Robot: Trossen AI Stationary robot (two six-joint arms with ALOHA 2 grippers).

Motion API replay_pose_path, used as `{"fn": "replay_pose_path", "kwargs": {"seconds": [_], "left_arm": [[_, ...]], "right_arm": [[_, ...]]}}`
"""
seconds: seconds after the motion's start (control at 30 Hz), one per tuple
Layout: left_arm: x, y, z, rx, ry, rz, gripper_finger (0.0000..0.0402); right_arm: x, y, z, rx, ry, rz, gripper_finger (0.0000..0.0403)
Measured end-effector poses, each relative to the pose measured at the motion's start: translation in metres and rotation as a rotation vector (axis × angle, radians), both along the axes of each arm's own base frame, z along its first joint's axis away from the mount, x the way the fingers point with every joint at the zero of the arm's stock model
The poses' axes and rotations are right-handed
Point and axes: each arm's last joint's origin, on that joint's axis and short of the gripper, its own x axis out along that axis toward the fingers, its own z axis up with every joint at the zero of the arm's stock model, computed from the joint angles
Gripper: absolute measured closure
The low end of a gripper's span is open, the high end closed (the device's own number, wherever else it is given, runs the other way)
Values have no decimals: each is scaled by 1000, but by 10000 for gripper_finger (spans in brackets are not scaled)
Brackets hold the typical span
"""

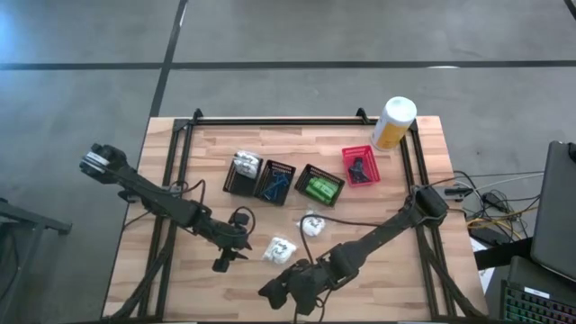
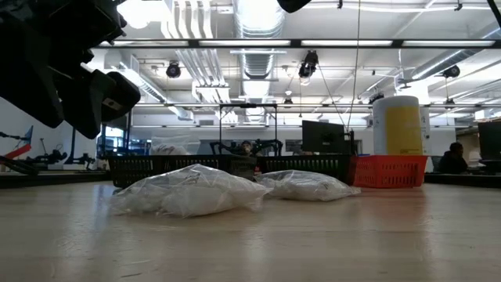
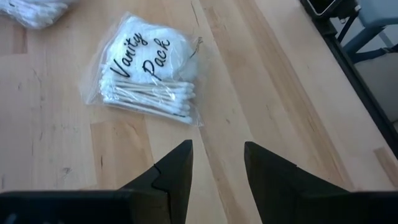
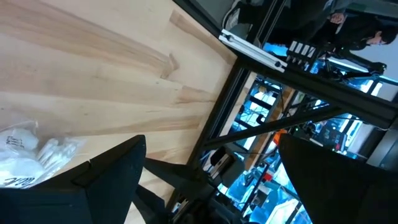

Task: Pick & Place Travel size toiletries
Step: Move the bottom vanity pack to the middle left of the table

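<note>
Currently the left gripper (image 3: 217, 163) (fingers parted, empty) hovers at nine o'clock of the vanity pack (image 3: 146, 71), lined up for pickup; the right gripper (image 1: 286, 292) waits spread wide.

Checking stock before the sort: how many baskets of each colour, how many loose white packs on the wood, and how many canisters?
Black baskets: 3
Red basket: 1
Loose white packs: 2
Canister: 1
Total: 7

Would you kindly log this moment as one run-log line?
left gripper: open, empty, aimed at clear-wrapped Vanity Pack of cotton swabs | right gripper: open, empty, near table's front edge | second white wrapped pack: loose on table
</note>
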Motion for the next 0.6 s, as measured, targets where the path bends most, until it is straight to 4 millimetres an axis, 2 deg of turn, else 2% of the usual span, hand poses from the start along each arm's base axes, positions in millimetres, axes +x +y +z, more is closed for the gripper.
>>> {"fn": "replay_pose_path", "kwargs": {"seconds": [0.3,0.6], "left_arm": [[1,-1,1,-13,-24,1,252],[1,-1,1,-12,-22,0,252]], "right_arm": [[1,-1,0,9,2,-8,39],[3,-3,1,503,87,-357,39]]}}
